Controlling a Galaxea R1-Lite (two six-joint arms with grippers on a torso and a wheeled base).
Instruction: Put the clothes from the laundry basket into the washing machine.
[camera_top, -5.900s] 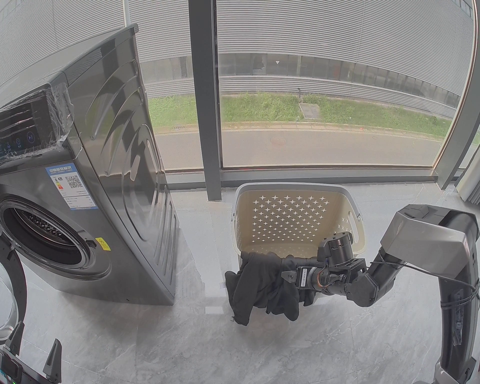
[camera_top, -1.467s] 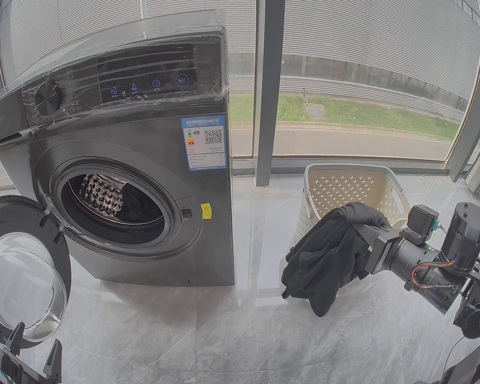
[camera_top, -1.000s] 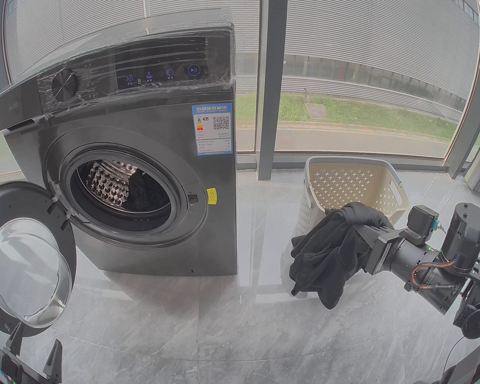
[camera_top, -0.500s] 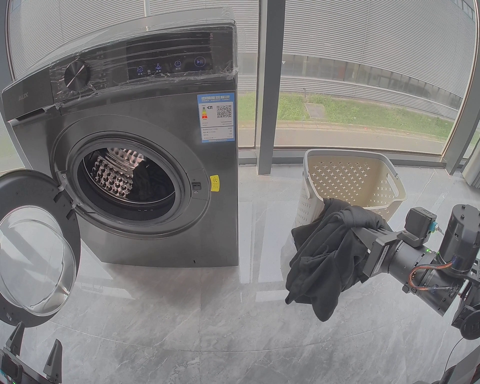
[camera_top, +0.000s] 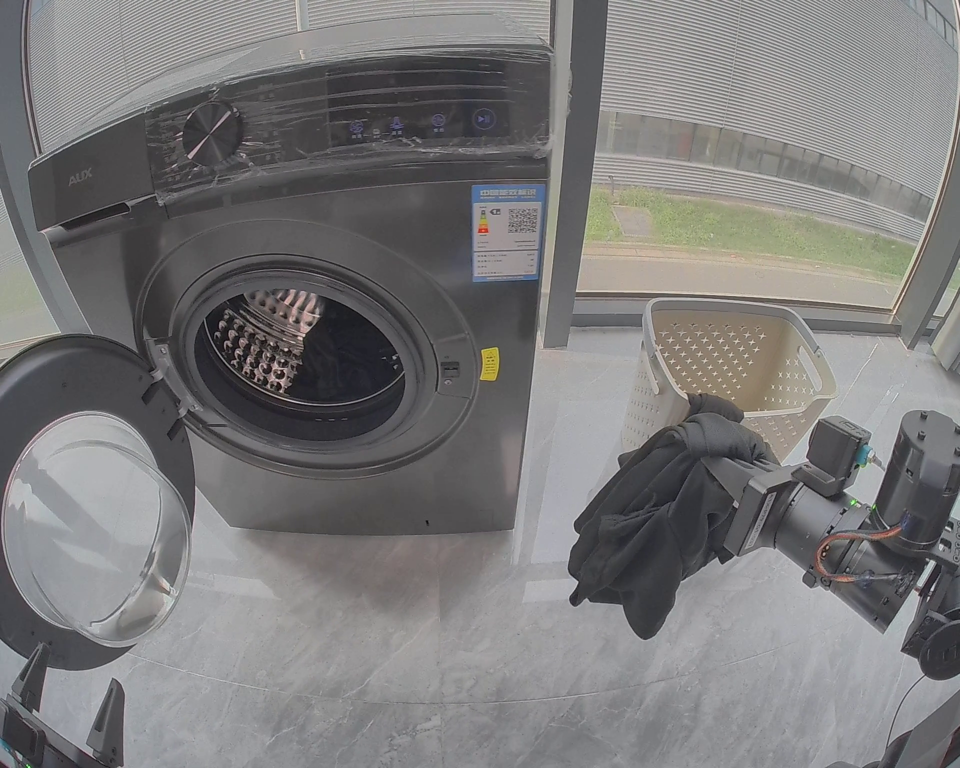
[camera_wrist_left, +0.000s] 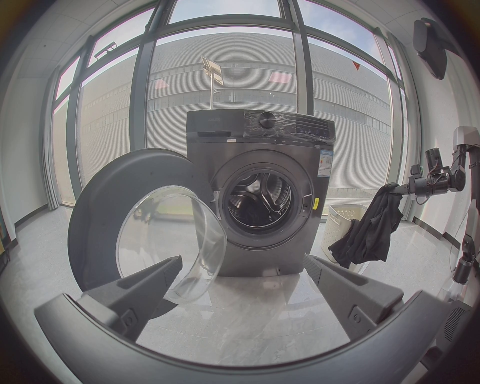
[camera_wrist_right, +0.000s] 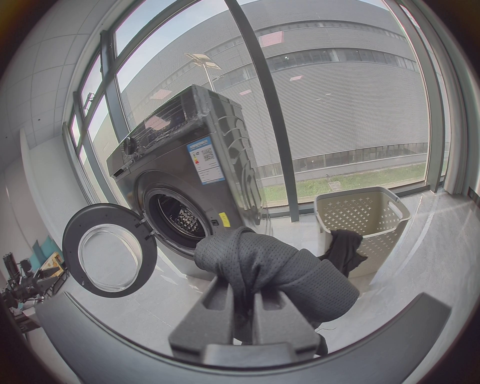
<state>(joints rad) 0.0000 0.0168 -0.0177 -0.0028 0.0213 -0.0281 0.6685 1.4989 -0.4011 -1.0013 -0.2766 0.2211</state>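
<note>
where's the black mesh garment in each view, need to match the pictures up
Head view: the black mesh garment hangs right of centre, in front of the cream perforated laundry basket.
Left wrist view: it hangs beside the basket, on the side away from the grey washing machine.
Right wrist view: it is bunched close up, clamped in the right hand.
Shared landmark: the basket, just behind the garment.

My head camera looks forward and down on the washing machine and laundry basket from near, my left wrist camera faces the same two from low down and farther back, and my right wrist camera sees them past the dark garment close before its lens.
</note>
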